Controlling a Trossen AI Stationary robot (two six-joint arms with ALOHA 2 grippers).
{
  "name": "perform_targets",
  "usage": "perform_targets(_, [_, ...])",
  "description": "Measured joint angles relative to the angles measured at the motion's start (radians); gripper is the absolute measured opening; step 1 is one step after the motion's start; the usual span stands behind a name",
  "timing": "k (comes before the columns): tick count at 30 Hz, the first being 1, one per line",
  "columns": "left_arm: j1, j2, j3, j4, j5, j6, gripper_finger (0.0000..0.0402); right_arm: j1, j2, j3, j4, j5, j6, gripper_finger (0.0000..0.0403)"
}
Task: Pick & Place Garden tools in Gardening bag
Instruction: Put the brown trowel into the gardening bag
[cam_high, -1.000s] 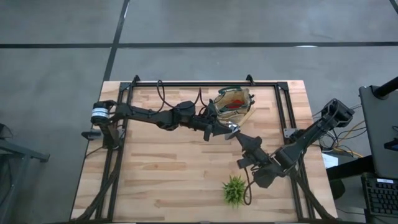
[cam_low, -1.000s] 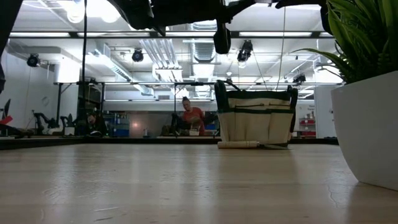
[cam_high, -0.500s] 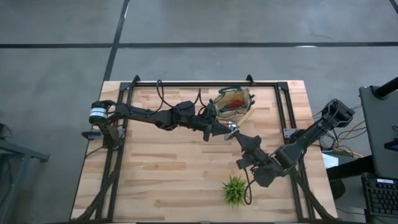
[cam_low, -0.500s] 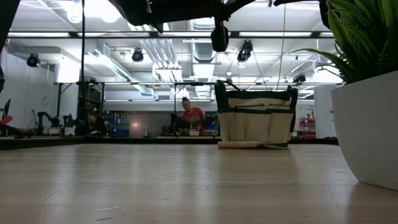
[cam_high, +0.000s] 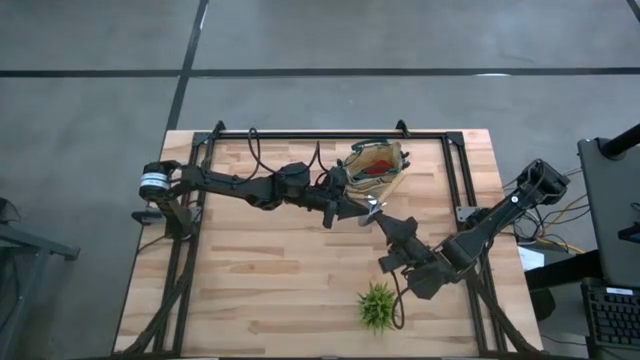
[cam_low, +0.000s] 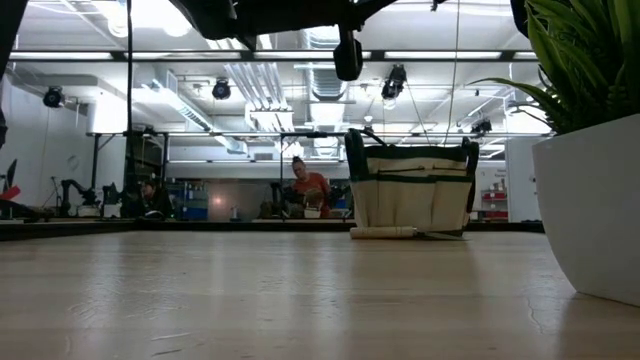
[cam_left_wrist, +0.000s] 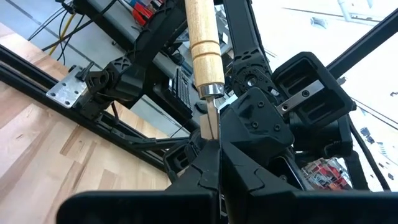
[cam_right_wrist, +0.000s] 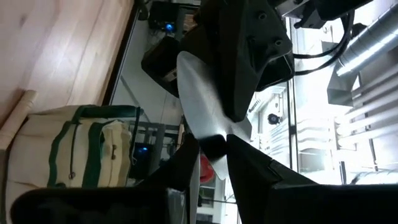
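A wooden-handled metal trowel (cam_left_wrist: 203, 43) is held up in the air between my two grippers, just in front of the tan gardening bag (cam_high: 375, 165). Its silvery blade (cam_right_wrist: 200, 102) shows in the right wrist view and as a bright spot in the high view (cam_high: 372, 207). My left gripper (cam_high: 348, 208) is shut on the blade. My right gripper (cam_high: 386, 224) is part open around the trowel near its neck. The bag stands on its base at the table's far side (cam_low: 410, 195), with a red item (cam_high: 372, 170) inside. My left gripper pinches the trowel's thin blade (cam_left_wrist: 211, 127) between its two fingers, which come level from the table's left. The wooden handle runs on past the fingertips, and the trowel is clear of the table. My right gripper has its two fingers (cam_right_wrist: 186, 168) on either side of the trowel's narrow end below the blade (cam_right_wrist: 214, 146), coming from the table's near right. The blade stands out beyond the fingers toward my left gripper. The exact place of contact is hidden by the fingers.
A wooden-handled tool (cam_low: 385, 232) lies on the table against the bag's foot (cam_high: 401, 185). A spiky green plant (cam_high: 377, 305) in a white pot (cam_low: 590, 210) stands near the front edge, close to my right arm. Black frame rails run along the table's sides.
In the low view the dark part hanging below the two grippers has gone up a little. Both grippers stay at the trowel in the same place over the table.
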Motion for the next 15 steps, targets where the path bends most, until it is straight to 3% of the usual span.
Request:
perform_targets(8, [0.0, 0.002, -0.005, -0.002, 0.011, -0.021, 0.0005, 0.0, 0.0, 0.0, 0.0, -0.036, -0.013, 0.0064])
perform_targets(15, [0.002, 0.002, -0.006, -0.003, 0.008, -0.047, 0.0006, 0.0, 0.0, 0.001, 0.001, -0.036, 0.004, 0.0017])
